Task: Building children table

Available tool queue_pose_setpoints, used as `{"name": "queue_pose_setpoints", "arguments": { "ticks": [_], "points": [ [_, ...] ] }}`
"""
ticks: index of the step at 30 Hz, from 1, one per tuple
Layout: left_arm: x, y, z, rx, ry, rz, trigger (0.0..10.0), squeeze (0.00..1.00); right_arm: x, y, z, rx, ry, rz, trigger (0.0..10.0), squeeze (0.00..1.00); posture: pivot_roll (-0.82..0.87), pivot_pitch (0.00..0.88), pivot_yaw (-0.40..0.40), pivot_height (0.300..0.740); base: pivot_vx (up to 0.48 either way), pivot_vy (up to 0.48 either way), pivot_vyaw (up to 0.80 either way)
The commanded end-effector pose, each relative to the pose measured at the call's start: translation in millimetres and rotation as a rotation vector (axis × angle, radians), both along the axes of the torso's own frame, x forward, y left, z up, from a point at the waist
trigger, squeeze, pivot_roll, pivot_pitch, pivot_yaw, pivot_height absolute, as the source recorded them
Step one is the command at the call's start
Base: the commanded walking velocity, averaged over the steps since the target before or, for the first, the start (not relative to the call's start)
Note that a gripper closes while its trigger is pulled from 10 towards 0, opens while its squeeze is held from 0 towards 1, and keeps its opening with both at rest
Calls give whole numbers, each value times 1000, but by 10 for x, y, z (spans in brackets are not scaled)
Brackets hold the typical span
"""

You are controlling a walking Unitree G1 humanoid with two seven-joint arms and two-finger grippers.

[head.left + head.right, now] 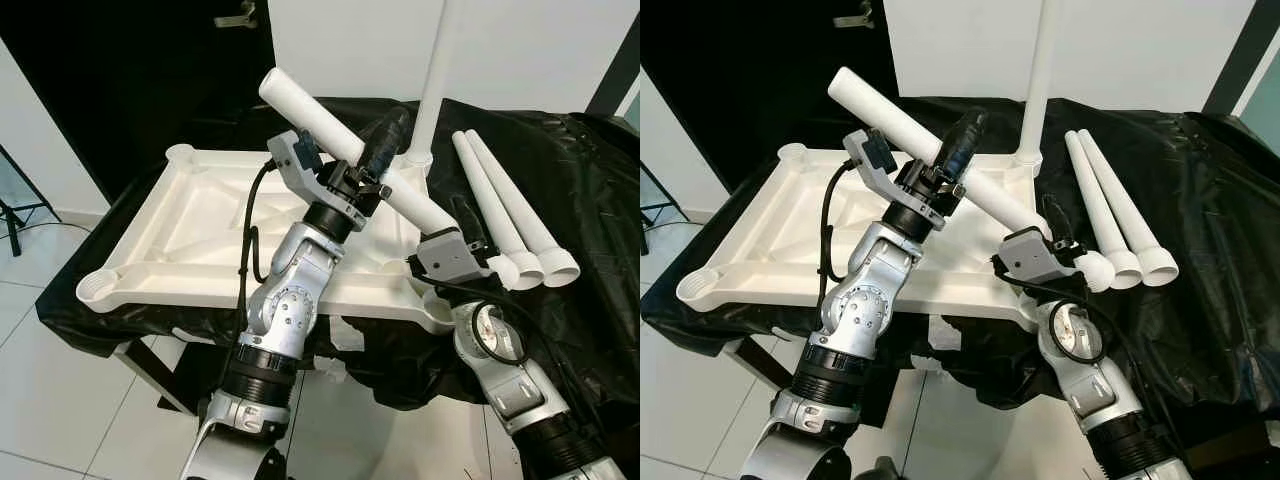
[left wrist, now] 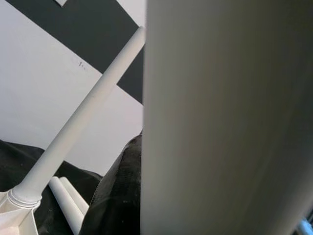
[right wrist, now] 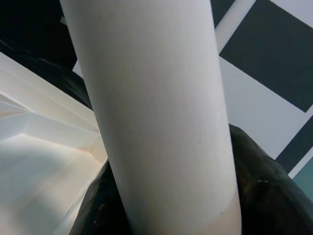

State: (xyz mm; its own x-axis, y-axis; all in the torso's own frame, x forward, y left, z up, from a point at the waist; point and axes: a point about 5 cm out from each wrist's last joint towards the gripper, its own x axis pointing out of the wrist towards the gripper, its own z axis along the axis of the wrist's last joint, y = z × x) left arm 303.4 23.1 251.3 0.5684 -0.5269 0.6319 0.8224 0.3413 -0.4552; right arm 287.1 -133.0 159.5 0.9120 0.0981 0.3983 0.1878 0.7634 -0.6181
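Both grippers clamp one white leg (image 1: 340, 150) slanting above the upturned white tabletop (image 1: 200, 230): the left gripper (image 1: 375, 150) mid-shaft, the right gripper (image 1: 470, 235) at the near-right end. One leg (image 1: 432, 80) stands at the far-right corner; two spares (image 1: 510, 215) lie right on black cloth (image 1: 590, 180).

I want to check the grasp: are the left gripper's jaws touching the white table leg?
Touching. In the left eye view the left gripper has its jaws closed around the white table leg.
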Motion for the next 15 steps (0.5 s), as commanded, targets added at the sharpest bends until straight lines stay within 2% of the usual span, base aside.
{"name": "queue_pose_setpoints", "arguments": {
  "ticks": [1, 3, 4, 5, 7, 8, 9, 11, 13, 15],
  "points": [
    [-91, -66, 23, -39, -96, -120, 0, 0, 40, -15, 118, 51, -49, 11, 10000, 0, 137, 0, 22, 740, 0, 0, 0],
    [-88, -72, 27, -41, -97, -121, 0, 0, 59, -9, 141, 61, -35, 22, 10000, 0, 133, 0, 20, 740, 0, 0, 0],
    [-85, -81, 34, -44, -99, -124, 0, 0, 80, 7, 185, 93, 0, 54, 10000, 1000, 130, 0, 17, 740, 0, 0, 0],
    [-84, -87, 39, -47, -100, -126, 0, 0, 96, 22, 224, 119, 48, 85, 10000, 1000, 127, 0, 15, 740, 0, 0, 0],
    [-83, -92, 43, -48, -101, -128, 0, 0, 105, 34, 248, 136, 81, 109, 10000, 1000, 127, 0, 15, 740, 0, 0, 0],
    [-84, -95, 41, -49, -100, -128, 0, 0, 117, 51, 234, 143, 161, 146, 10000, 1000, 126, 0, 13, 740, 0, 0, 0],
    [-85, -96, 36, -47, -99, -126, 0, 0, 107, 46, 212, 152, 270, 199, 10000, 0, 128, 0, 14, 740, 0, 0, 0],
    [-87, -96, 30, -46, -97, -125, 0, 0, 77, 45, 184, 163, 387, 267, 10000, 0, 127, 0, 15, 740, 0, 0, 0],
    [-91, -95, 25, -45, -96, -124, 0, 0, 46, -16, 235, 106, 408, 286, 10000, 0, 119, 0, 18, 740, 0, 0, 0],
    [-91, -99, 9, -36, -95, -126, 0, 0, 7, -122, 250, 36, 496, 316, 10000, 0, 117, 0, 16, 740, 0, 0, 0]
  ]
}}
